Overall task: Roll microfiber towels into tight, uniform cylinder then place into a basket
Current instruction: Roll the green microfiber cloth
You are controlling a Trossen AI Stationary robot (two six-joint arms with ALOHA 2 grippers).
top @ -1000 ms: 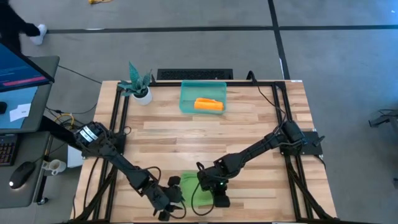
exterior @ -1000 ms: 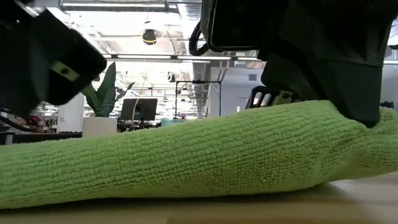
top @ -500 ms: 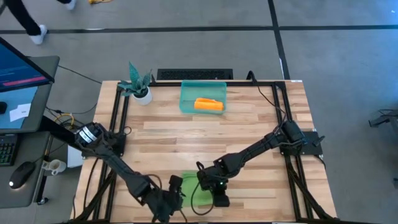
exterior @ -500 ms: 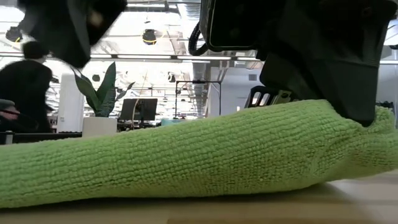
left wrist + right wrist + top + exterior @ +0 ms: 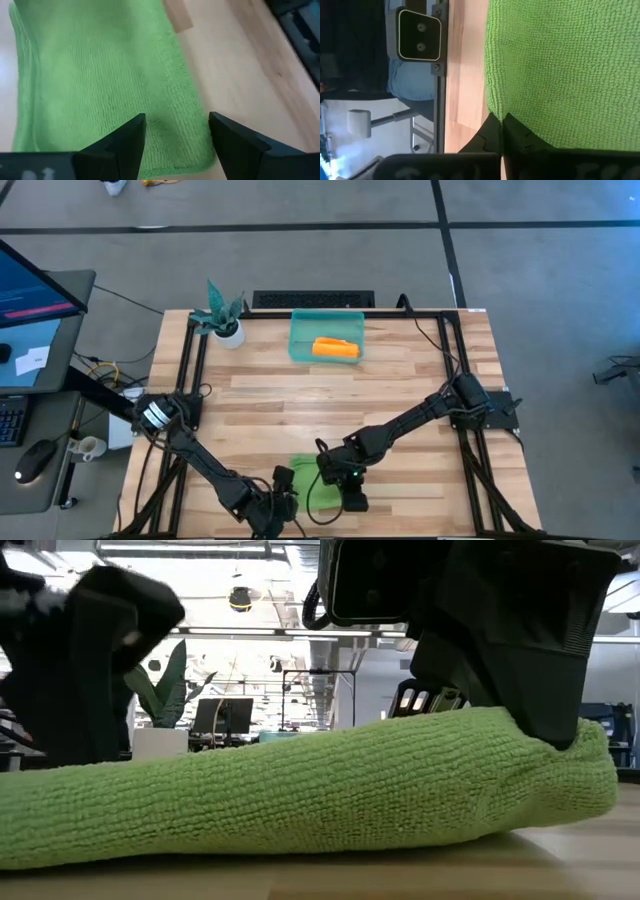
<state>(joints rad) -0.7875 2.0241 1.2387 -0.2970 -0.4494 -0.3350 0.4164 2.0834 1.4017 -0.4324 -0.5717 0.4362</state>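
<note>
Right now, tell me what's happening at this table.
Two robot arms are working on a lime green towel at the near edge of the wooden table. The right tool is shut on the towel's edge, pinching the cloth. The left tool hangs open over the other end, holding nothing. An orange towel, already rolled, lies in the teal bin at the far side, next to a small potted plant.

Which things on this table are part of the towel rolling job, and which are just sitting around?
Job: green towel, pinched by the right gripper; left gripper open over it; orange towel, rolled, in the teal basket.
Lying about: potted plant; keyboard.
</note>
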